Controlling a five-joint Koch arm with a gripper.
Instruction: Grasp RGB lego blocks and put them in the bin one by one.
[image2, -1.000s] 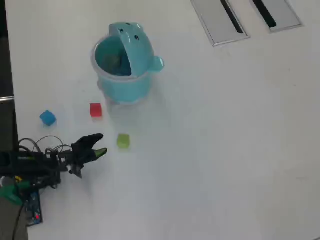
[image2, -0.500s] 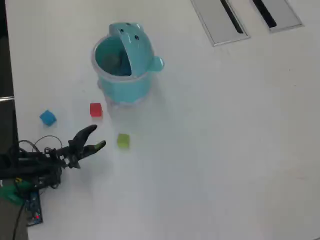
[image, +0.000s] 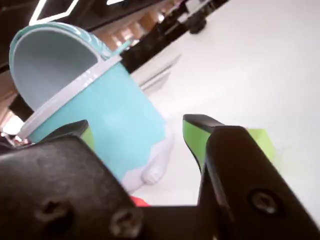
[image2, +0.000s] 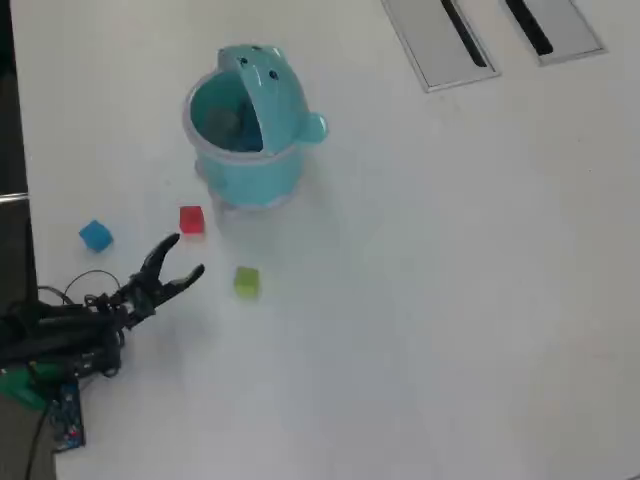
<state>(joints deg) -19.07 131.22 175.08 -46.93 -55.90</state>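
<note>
Since the earlier overhead frames: gripper (image2: 185, 256) swung up and away from the yellow-green block (image2: 246, 281), toward the red block (image2: 191, 219); blocks and bin (image2: 250, 170) unmoved.

Three small cubes, no long axis to speak of, all lying flat on the white counter (image2: 450, 300). Red block just below and left of the bin in the overhead view, near it but apart. Yellow-green block further down, slightly to the right, edges roughly square to the frame. Blue block (image2: 95, 235) well to the left, turned a little on the diagonal, near the counter's dark edge.

Bin upright, mouth open upward, domed lid flipped up on the far side, one ear knob poking out to the right.

Jaws apart, empty, pointing up and right between red and yellow-green blocks, touching neither. Arm stretched out low from the lower left.

In the wrist view: bin (image: 100, 110) filling the left, tilted in frame; green-lined fingertips (image: 195, 137) spread either side; sliver of red at the bottom edge.

Two grey slotted panels (image2: 440, 45) at the top right, well apart from everything.
</note>
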